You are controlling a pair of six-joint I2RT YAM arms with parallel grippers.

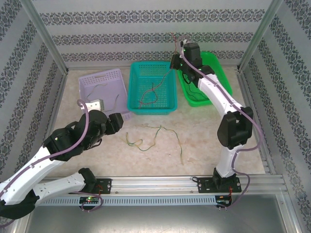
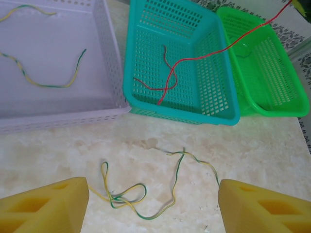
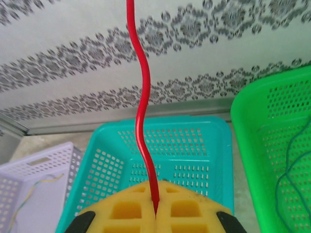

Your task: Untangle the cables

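The left gripper (image 2: 153,206) hovers high over the near-left part of the table (image 1: 209,141), its yellow fingers spread wide apart and holding nothing. Just beyond it, on the bare middle of the table, a green-and-yellow cable (image 2: 174,191) lies in loose loops, apart from everything else. The open jaws facing it suggest it is the next piece to be picked up.

Three baskets stand in a row along the far edge. The purple basket (image 2: 58,119), on the left, holds two green-and-yellow strands (image 2: 48,85) lying separately on its floor. The teal basket (image 2: 180,114), in the middle, holds a red strand (image 2: 165,63).

Farthest out, the right gripper (image 3: 156,208) is raised above the far edge of the table, over the gap between the teal basket and the green basket (image 1: 194,103). Its fingers are pressed together on a red cable (image 3: 143,97). This cable slants down into the teal basket, where its lower end crosses the other red strand. The high hold probably keeps it mostly clear of its neighbour. A dark strand (image 3: 286,165) lies in the green basket, so the sorting seems to go by colour.
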